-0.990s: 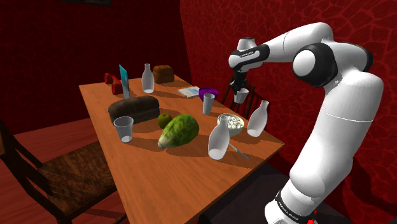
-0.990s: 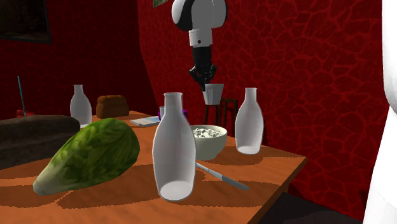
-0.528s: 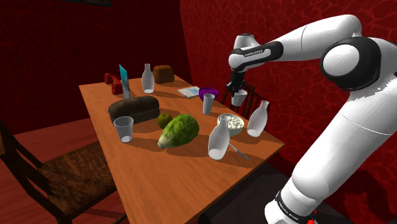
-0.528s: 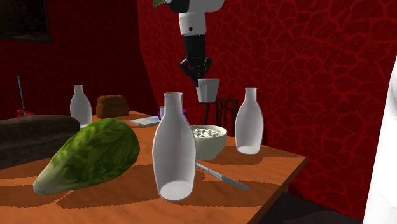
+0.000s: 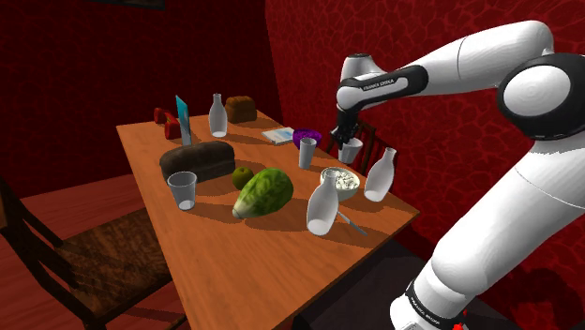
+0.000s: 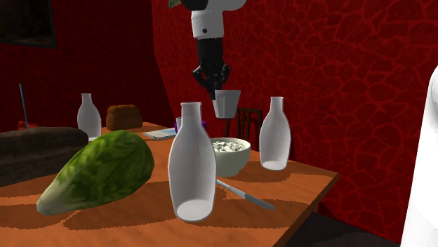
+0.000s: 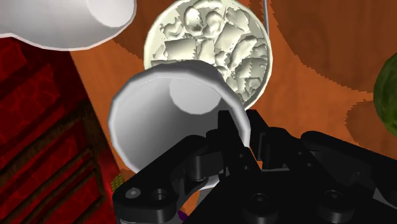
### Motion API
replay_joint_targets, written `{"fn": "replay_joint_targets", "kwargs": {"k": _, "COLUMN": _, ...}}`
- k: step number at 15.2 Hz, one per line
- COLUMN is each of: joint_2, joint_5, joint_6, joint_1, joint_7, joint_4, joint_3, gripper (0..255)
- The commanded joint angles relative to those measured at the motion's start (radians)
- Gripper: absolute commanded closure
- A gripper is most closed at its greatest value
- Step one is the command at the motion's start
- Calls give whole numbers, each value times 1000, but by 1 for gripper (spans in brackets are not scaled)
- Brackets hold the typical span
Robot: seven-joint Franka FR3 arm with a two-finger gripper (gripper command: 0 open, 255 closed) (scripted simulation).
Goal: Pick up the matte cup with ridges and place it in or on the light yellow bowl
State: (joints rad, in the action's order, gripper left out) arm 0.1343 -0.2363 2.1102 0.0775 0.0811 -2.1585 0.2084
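Aloft, white cup over bowl of pale chunks.

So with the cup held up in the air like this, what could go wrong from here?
The gripper pinches the white cup only at one side of its rim, so it may swing or slip on the way down.
The pale yellow bowl is heaped with white lumps; the cup may land crooked and topple out.
A white bottle stands close beside the bowl and could get knocked.
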Motion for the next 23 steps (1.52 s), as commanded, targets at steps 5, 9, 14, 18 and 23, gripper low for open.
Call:
{"fn": "replay_joint_targets", "kwargs": {"k": 5, "joint_2": -28, "joint_5": -5, "joint_6": 79, "joint_1": 2, "joint_7": 14, "joint_4": -51, "joint_3": 3, "gripper": 255}}
{"fn": "replay_joint_targets", "kwargs": {"k": 9, "joint_2": -51, "joint_5": -9, "joint_6": 132, "joint_1": 4, "joint_7": 22, "joint_4": -82, "joint_3": 5, "gripper": 255}}
{"fn": "replay_joint_targets", "kwargs": {"k": 14, "joint_2": -85, "joint_5": -13, "joint_6": 200, "joint_1": 6, "joint_7": 33, "joint_4": -116, "joint_3": 8, "gripper": 255}}
{"fn": "replay_joint_targets", "kwargs": {"k": 18, "joint_2": -95, "joint_5": -14, "joint_6": 217, "joint_1": 7, "joint_7": 35, "joint_4": -124, "joint_3": 9, "gripper": 255}}
{"fn": "replay_joint_targets", "kwargs": {"k": 23, "joint_2": -95, "joint_5": -14, "joint_6": 217, "joint_1": 7, "joint_7": 35, "joint_4": -124, "joint_3": 9, "gripper": 255}}
